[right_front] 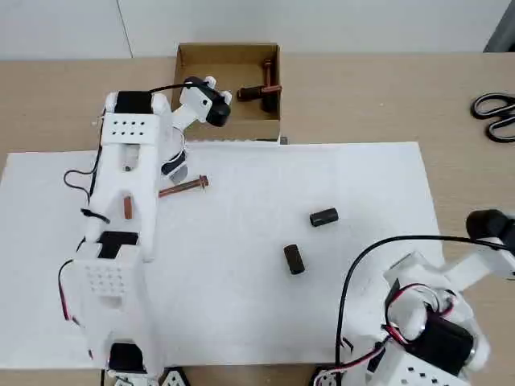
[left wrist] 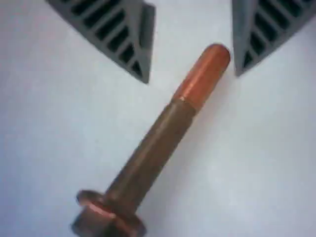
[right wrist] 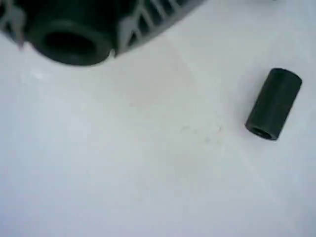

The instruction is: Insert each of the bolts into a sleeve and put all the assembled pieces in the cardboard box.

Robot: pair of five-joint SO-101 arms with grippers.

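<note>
I am working over the white mat [right_front: 241, 322], with the cardboard box [right_front: 217, 76] at the upper middle of the high view and finished pieces [right_front: 261, 90] lying inside it. My left arm [right_front: 129, 185] is stretching up the left side of that view and bending over, so my left gripper [left wrist: 191, 76] is pointing down at the mat, jaws spread wide and gripping nothing. The bolt [right_front: 185, 186] is lying flat right beneath it. Its bright tip is showing in the gap between the jaws. Its long axis is slanting across their closing line, with the flanged head toward the right in the high view. I judge a short drop would straddle the shank. My right arm [right_front: 434, 322] is sitting folded at the lower right, well apart, with my right gripper [right wrist: 71, 34] pinching a black sleeve [right wrist: 69, 45]. The upper spare sleeve [right_front: 323, 217] and the lower spare sleeve [right_front: 294, 259] are lying mid-mat, nearer that arm.
</note>
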